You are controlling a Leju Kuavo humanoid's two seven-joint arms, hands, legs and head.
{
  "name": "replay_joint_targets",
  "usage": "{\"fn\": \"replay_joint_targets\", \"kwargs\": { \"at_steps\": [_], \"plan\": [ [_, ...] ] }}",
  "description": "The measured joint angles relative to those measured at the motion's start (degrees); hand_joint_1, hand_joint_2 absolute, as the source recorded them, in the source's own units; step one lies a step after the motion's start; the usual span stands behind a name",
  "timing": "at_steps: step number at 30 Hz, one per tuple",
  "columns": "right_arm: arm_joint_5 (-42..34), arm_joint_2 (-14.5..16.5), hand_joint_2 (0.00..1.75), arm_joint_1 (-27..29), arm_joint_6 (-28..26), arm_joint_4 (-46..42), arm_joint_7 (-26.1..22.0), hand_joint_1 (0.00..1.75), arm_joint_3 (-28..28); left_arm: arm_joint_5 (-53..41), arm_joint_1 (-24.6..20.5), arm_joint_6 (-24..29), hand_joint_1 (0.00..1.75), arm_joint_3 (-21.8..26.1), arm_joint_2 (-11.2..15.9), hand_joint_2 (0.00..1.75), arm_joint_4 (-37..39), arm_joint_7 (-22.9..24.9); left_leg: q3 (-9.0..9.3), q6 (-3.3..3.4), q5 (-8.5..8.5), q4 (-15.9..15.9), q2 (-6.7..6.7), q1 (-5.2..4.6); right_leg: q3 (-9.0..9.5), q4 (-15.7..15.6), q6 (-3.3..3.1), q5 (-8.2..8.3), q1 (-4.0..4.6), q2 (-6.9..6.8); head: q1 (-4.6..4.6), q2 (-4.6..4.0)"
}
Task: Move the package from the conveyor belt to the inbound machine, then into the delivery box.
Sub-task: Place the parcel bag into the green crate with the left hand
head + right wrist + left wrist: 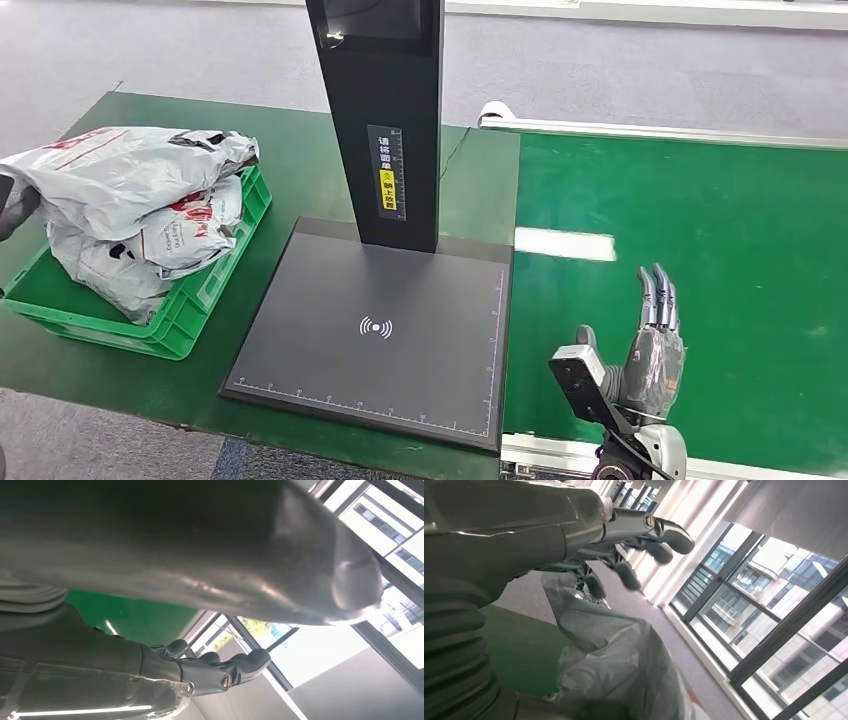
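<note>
Soft grey poly-mailer packages (140, 215) sit heaped in the green plastic crate (205, 295) at the left of the frame; the green conveyor belt (720, 230) at right carries none you can see.

The black scanner platform with its upright column (375, 330) stands between them. Expect the bags to be light, limp and slippery, so take a bunched fold rather than a flat face. Your right hand (652, 350) hovers empty over the belt, fingers straight. Your left hand (624, 545) sits cut off at the frame's left edge against the top bag; its fingers look spread, but you cannot tell whether it grips.
</note>
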Motion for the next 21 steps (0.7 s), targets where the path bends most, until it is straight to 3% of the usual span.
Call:
{"fn": "replay_joint_targets", "kwargs": {
  "at_steps": [12, 21],
  "plan": [
    [-0.1, -0.2, 0.00, 0.3, -0.6, 0.0, 0.0, 0.00, -0.2, 2.3, 1.7, -0.2, 0.00, 0.2, -0.2, 1.75, -5.3, -0.5, 0.00, 0.00, 0.00, 0.0, 0.01, 0.00, -0.01, 0.0, 0.00, 0.00, 0.00, 0.01, 0.00, 0.00],
    [0.3, -0.2, 0.00, 1.2, -1.2, -0.6, 0.0, 0.00, -1.1, 6.3, 10.6, -1.7, 0.00, -0.1, -2.1, 1.75, -24.3, -1.1, -0.01, -0.02, -0.02, 0.0, 0.04, 0.00, -0.07, 0.0, 0.00, 0.00, -0.01, 0.03, -0.01, 0.00]
  ]
}}
